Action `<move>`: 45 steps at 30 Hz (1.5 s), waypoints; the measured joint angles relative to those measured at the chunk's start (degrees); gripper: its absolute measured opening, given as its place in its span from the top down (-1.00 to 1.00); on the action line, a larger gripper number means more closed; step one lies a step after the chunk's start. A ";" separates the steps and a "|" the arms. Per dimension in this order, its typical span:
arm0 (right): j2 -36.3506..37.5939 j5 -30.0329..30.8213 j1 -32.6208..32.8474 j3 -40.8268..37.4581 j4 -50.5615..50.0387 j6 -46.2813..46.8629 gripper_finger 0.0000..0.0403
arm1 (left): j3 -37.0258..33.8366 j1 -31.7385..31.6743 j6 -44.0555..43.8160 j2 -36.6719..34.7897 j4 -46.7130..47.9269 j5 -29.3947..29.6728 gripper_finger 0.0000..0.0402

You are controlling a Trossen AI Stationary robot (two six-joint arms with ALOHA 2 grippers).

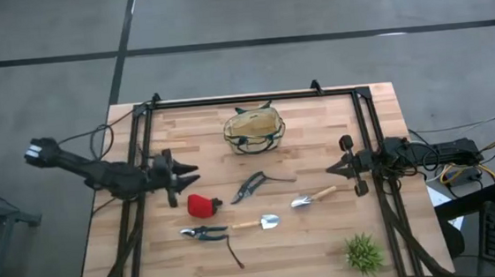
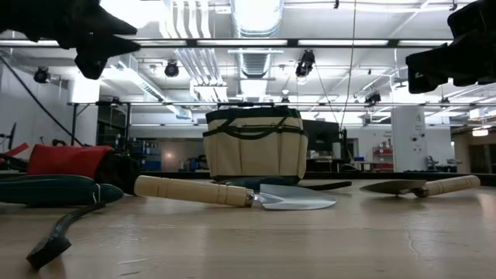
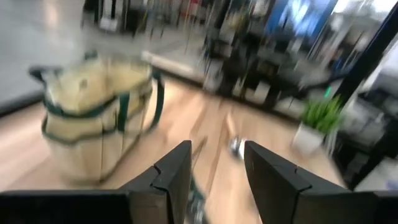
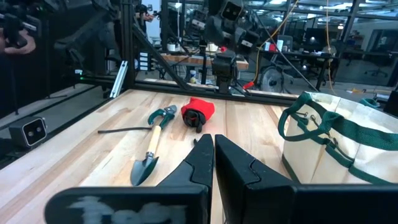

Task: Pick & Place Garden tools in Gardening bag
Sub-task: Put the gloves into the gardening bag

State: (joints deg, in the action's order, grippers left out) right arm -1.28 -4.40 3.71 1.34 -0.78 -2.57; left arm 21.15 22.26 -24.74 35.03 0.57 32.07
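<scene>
Looking down from the high view: gardening bag (image 1: 254, 130) upper centre of the bench (image 1: 326, 238), tools spread below it. Dark shears (image 1: 249, 186) mid-frame; red item (image 1: 200, 204) left of them; green-handled pruners (image 1: 204, 234) lower left, beside one trowel (image 1: 256, 223); second trowel (image 1: 314, 197) to the right. Green spiky plant (image 1: 364, 253) lower right. Left pincer (image 1: 190, 179) hangs at the left, just above the red item in the frame, fingers spread. Right pincer (image 1: 331, 167) at the right edge of the tool area, above the second trowel in the frame, empty.

Low view: bag (image 2: 255, 146) centre back, upright. One trowel (image 2: 232, 194) lies in front of it, blade right; other trowel (image 2: 422, 186) far right. Red item (image 2: 66, 160) at left, pruners' green handle (image 2: 54, 190) lower left. Arm parts dark in both upper corners, clear of the bench.

Left wrist view: blurred. Bag (image 3: 93, 118) left, plant (image 3: 320, 118) right, left pincer (image 3: 217, 163) fingers apart with nothing between.

Right wrist view: right pincer (image 4: 213, 144) fingers pressed together, holding nothing. Bag (image 4: 348, 143) at right; trowel (image 4: 147, 158) and pruners (image 4: 163, 115) left-centre, red item (image 4: 199, 112) behind centre.
</scene>
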 joint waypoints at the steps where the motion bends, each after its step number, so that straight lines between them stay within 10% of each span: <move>1: 0.00 0.00 -0.01 0.00 -0.01 0.00 0.96 | 1.92 0.21 -1.52 1.82 3.17 0.00 0.24; 19: -0.07 0.00 0.00 0.01 -0.07 0.00 0.96 | 22.23 3.75 -7.88 33.96 26.70 -5.70 0.24; 45: -0.04 0.00 0.02 -0.02 -0.02 0.00 0.96 | 26.03 11.33 -21.39 48.69 39.09 -6.70 0.24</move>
State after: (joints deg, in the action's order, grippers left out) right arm -1.32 -4.40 3.73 1.32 -0.80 -2.57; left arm 47.18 33.58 -46.13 83.72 39.66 25.37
